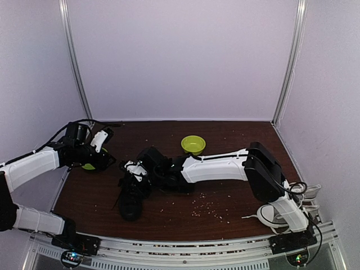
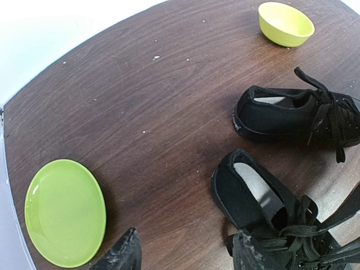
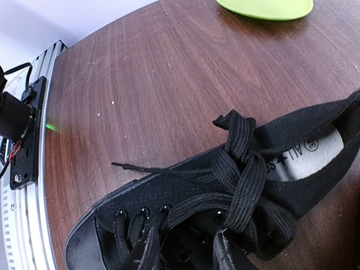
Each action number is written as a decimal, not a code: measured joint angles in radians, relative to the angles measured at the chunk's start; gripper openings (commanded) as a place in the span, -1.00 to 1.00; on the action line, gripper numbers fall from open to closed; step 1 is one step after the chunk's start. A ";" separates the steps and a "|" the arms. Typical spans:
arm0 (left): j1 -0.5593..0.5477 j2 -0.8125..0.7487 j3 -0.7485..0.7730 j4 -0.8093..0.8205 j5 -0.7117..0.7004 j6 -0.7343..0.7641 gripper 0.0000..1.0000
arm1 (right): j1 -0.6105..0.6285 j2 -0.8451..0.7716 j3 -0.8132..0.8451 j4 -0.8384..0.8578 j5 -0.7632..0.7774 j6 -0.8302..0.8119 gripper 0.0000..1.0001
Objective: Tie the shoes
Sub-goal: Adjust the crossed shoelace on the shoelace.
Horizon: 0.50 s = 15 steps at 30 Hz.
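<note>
The left gripper point(image 2: 188, 256) gapes empty beside the black canvas lace-up sneakers point(image 2: 281, 112); the right gripper point(image 3: 185, 253), half-open and empty, hovers over one's laces point(image 3: 242, 180).

A dark brown wooden table point(image 1: 225, 185) sits inside a booth with plain white walls point(image 1: 180, 56) and shiny metal poles point(image 1: 75, 62) in the back corners. A little green bowl point(image 1: 193, 144) stands upright near the back of the table. A flat green plate point(image 2: 64, 212) lies far over on the left side, well apart from the bowl. Small pale crumbs point(image 1: 209, 207) are scattered on the wood near the front, and a metal rail point(image 1: 185, 256) runs along the front edge.
</note>
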<state>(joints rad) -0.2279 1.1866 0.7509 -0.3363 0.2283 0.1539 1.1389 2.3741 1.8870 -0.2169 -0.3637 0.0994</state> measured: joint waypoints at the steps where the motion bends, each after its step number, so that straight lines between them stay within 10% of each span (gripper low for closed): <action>1: 0.000 0.000 0.000 0.000 0.003 0.000 0.13 | 0.000 0.004 0.010 -0.006 0.002 0.000 -0.35; 12: 0.000 0.016 0.000 0.000 0.040 0.000 0.11 | 0.006 0.047 0.093 -0.045 0.002 0.000 -0.35; 15: 0.000 0.017 0.000 0.000 0.045 0.001 0.11 | 0.008 0.056 0.114 -0.059 0.005 -0.003 -0.76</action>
<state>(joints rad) -0.2279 1.2034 0.7509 -0.3367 0.2737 0.1547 1.1465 2.4306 2.0010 -0.2760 -0.3588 0.0959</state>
